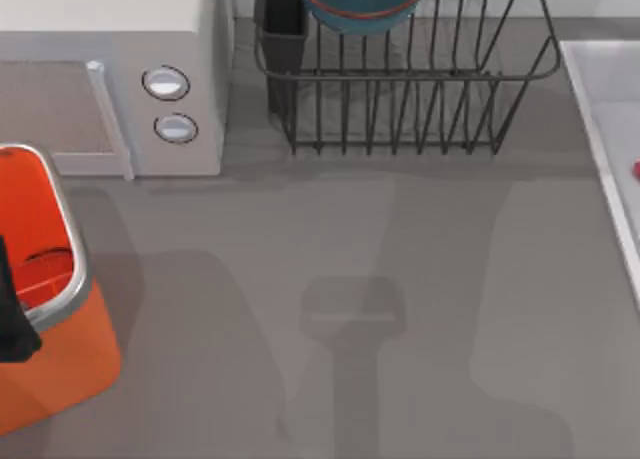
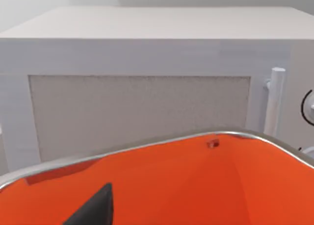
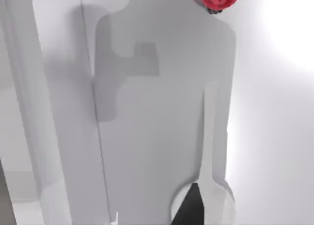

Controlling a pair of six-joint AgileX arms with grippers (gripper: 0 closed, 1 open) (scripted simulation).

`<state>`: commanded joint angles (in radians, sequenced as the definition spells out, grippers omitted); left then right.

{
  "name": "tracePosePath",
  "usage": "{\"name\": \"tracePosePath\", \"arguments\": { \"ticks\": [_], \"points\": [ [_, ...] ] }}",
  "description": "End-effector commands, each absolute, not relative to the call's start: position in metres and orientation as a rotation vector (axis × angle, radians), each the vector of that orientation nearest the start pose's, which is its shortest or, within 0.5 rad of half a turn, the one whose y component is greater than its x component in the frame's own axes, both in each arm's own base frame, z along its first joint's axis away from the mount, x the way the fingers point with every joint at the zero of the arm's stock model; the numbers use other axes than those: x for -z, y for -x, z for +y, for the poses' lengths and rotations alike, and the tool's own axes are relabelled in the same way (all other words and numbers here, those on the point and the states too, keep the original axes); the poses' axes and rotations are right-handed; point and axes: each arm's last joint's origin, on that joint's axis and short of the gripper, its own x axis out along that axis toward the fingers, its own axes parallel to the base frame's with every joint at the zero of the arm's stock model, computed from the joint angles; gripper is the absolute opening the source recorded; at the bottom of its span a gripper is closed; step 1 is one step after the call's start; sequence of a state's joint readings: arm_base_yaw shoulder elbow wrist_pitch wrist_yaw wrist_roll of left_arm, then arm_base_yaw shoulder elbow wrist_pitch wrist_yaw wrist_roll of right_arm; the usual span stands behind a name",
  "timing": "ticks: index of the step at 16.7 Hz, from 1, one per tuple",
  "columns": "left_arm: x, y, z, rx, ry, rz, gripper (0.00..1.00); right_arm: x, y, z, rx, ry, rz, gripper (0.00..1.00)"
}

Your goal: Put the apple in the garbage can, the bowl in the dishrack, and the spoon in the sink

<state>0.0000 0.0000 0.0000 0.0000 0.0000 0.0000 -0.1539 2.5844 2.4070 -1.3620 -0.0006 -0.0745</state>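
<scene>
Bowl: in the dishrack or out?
In: the bowl sits inside the dishrack, behind its upright wires.

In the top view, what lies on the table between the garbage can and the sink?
Nothing lies there: in the top view the grey table between the garbage can and the sink is bare, crossed by soft shadows.

Bowl (image 1: pixel 362 1) in dishrack (image 1: pixel 420 99), spoon (image 1: pixel 635 169) in sink (image 1: pixel 600 99)
</scene>
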Motion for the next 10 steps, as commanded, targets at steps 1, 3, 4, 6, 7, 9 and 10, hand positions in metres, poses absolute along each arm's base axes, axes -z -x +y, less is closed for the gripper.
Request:
{"name": "tracePosePath", "arguments": {
  "ticks": [1, 3, 4, 6, 7, 9, 10],
  "points": [
    [-0.1600, -0.1057, -0.0012, 0.000, 0.000, 0.000, 1.00, -0.1566, -0.5000, -0.0704, 0.048, -0.055, 1.538, 0.75],
    [-0.1600, -0.1057, -0.0012, 0.000, 0.000, 0.000, 1.00, -0.1566, -0.5000, -0.0704, 0.048, -0.055, 1.538, 0.90],
    [-0.1600, -0.1057, -0.0012, 0.000, 0.000, 0.000, 1.00, -0.1566, -0.5000, -0.0704, 0.048, -0.055, 1.538, 0.98],
    [-0.1600, -0.1057, -0.0012, 0.000, 0.000, 0.000, 1.00, -0.1566, -0.5000, -0.0704, 0.048, -0.055, 1.538, 1.00],
    [-0.1600, -0.1057, -0.0012, 0.000, 0.000, 0.000, 1.00, -0.1566, -0.5000, -0.0704, 0.048, -0.055, 1.538, 1.00],
    [-0.1600, -0.1057, -0.0012, 0.000, 0.000, 0.000, 1.00, -0.1566, -0.5000, -0.0704, 0.048, -0.055, 1.538, 1.00],
    [-0.1600, -0.1057, -0.0012, 0.000, 0.000, 0.000, 1.00, -0.1566, -0.5000, -0.0704, 0.048, -0.055, 1.538, 1.00]
  ]
}}
